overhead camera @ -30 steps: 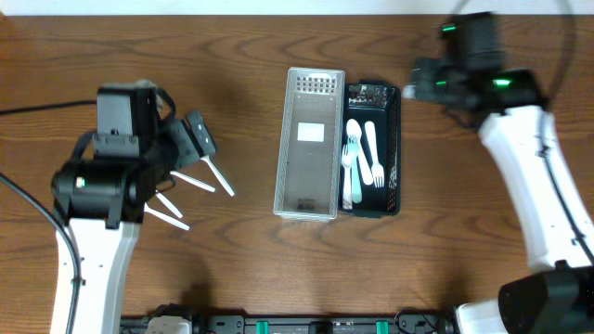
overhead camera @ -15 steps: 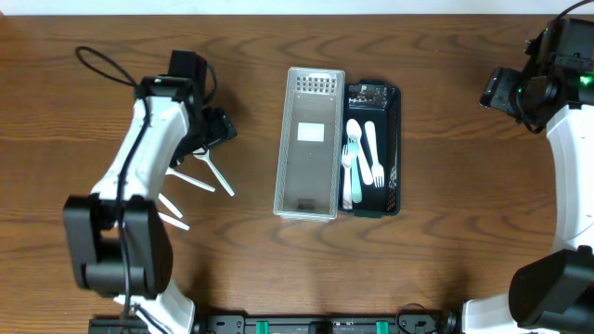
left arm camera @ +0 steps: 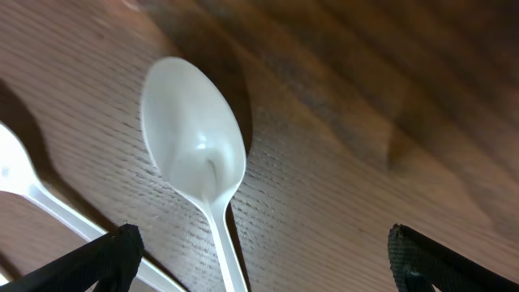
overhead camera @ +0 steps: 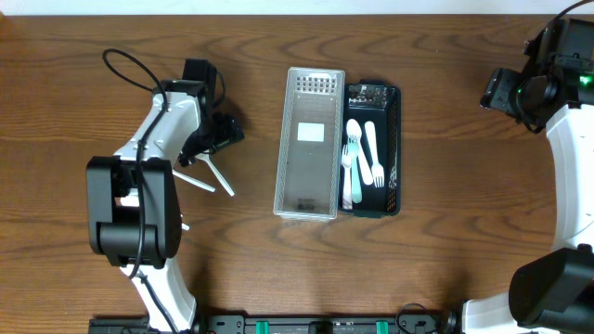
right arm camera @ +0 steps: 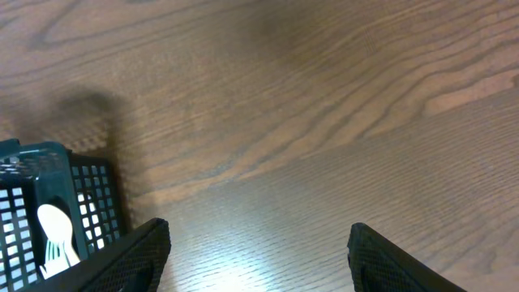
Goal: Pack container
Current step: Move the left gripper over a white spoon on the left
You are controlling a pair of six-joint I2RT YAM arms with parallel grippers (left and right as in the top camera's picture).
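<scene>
A black mesh container [overhead camera: 393,148] holds several white plastic utensils [overhead camera: 362,158]; its corner shows in the right wrist view [right arm camera: 49,219]. A clear bin [overhead camera: 309,144] lies beside it on the left. Loose white utensils [overhead camera: 215,174] lie on the table at the left. My left gripper [overhead camera: 215,134] is open, low over a white spoon [left arm camera: 199,162], whose handle runs between the fingers. My right gripper [right arm camera: 259,268] is open and empty over bare wood, at the far right in the overhead view [overhead camera: 506,91].
The wooden table [overhead camera: 445,260] stretches round the container. A black cable [overhead camera: 130,70] loops above the left arm. A second white utensil [left arm camera: 32,191] lies left of the spoon.
The left arm has come down, its gripper now over the loose utensils. The right arm moved to the far right edge a second ago and has held still since.
</scene>
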